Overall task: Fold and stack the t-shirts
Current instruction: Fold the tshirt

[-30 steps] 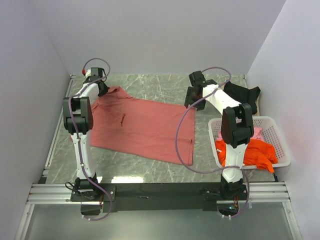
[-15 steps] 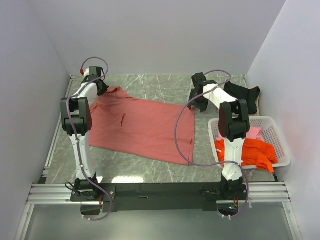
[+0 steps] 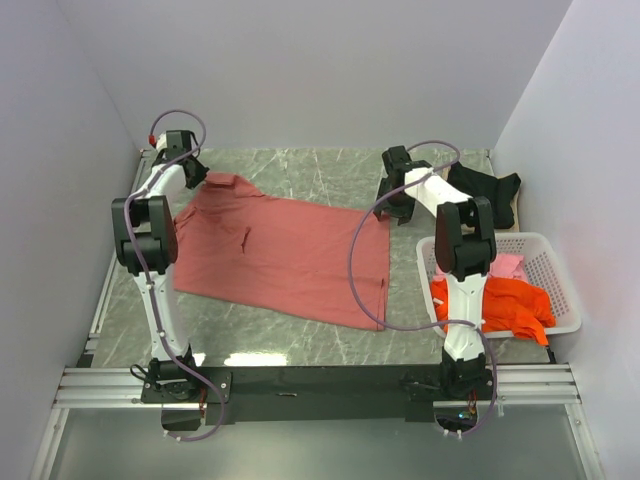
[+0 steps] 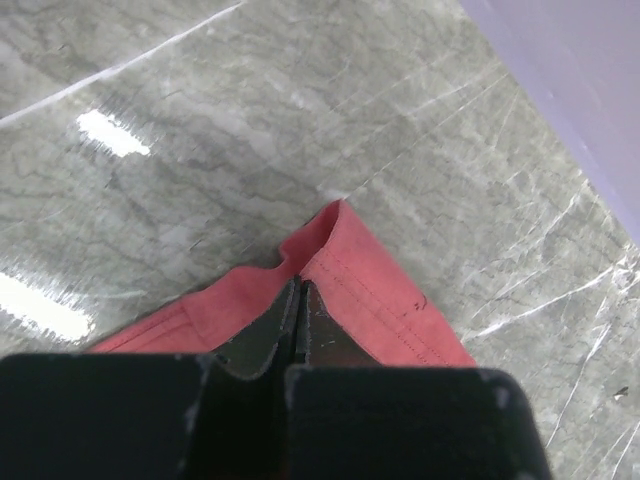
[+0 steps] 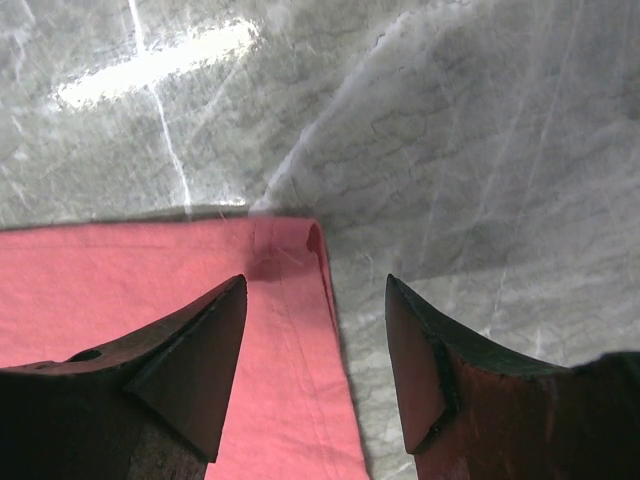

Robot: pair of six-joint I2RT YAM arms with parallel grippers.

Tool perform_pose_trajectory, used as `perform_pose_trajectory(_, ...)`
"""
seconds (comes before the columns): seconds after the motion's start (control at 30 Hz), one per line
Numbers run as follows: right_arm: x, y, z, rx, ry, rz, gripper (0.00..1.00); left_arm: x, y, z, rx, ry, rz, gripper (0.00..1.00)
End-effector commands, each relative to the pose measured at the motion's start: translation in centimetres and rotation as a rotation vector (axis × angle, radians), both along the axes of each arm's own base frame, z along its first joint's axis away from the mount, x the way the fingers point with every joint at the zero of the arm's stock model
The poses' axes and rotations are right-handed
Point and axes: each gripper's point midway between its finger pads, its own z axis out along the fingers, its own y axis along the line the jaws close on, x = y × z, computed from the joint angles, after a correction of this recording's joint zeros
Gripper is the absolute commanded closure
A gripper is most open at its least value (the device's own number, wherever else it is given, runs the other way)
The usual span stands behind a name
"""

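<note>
Brick-red t-shirt (image 3: 280, 255) spread flat, centre of frame. Left gripper (image 3: 200, 175) at its upper-left corner, fingers pressed together, pinching hem. Right gripper (image 3: 387, 208) over upper-right corner, fingers spread, straddling edge, nothing gripped. Black t-shirt (image 3: 485, 188) upper right. Orange t-shirt (image 3: 512, 305), pink t-shirt (image 3: 510, 266) in basket (image 3: 556, 262), right side.

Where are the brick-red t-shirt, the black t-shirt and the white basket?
brick-red t-shirt (image 3: 280, 255), top external view, middle of the spread-out body.
black t-shirt (image 3: 488, 188), top external view, middle of the bunched cloth.
white basket (image 3: 558, 275), top external view, bare right lattice wall.
</note>
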Motion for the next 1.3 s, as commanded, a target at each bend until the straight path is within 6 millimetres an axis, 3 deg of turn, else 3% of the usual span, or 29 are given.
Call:
perform_pose_trajectory(0.0,1.5,-0.1,0.7,0.002,-0.04,-0.019,0.36,0.2,0.1,4.0,-0.017,-0.088,0.007,1.0)
perform_pose_trajectory(0.4,3.0,1.0,0.8,0.073,-0.068,-0.051,0.43,-0.6,0.5,4.6,-0.043,-0.099,0.018,1.0)
perform_pose_trajectory(0.53,3.1,1.2,-0.1,0.074,-0.046,-0.057,0.47,-0.8,0.7,4.7,-0.046,-0.099,0.023,1.0)
perform_pose_trajectory(0.73,3.3,0.9,-0.2,0.058,-0.047,-0.06,0.65,-1.3,1.1,5.2,-0.061,-0.104,0.026,1.0)
perform_pose_trajectory(0.83,3.2,1.0,-0.2,0.058,-0.046,-0.052,0.84,-1.6,1.1,5.3,-0.097,-0.108,0.013,1.0)
perform_pose_trajectory(0.87,3.3,1.0,-0.1,0.059,-0.049,-0.044,0.99,-1.7,1.1,5.2,-0.109,-0.105,0.007,1.0)
perform_pose_trajectory(1.07,2.9,1.3,0.4,0.08,-0.064,-0.015,1.0,-2.6,1.6,5.8,-0.13,-0.107,-0.001,1.0)
perform_pose_trajectory(1.27,1.4,1.0,2.6,0.07,-0.086,0.017,1.0,-4.2,2.3,7.1,-0.136,-0.119,-0.004,1.0)
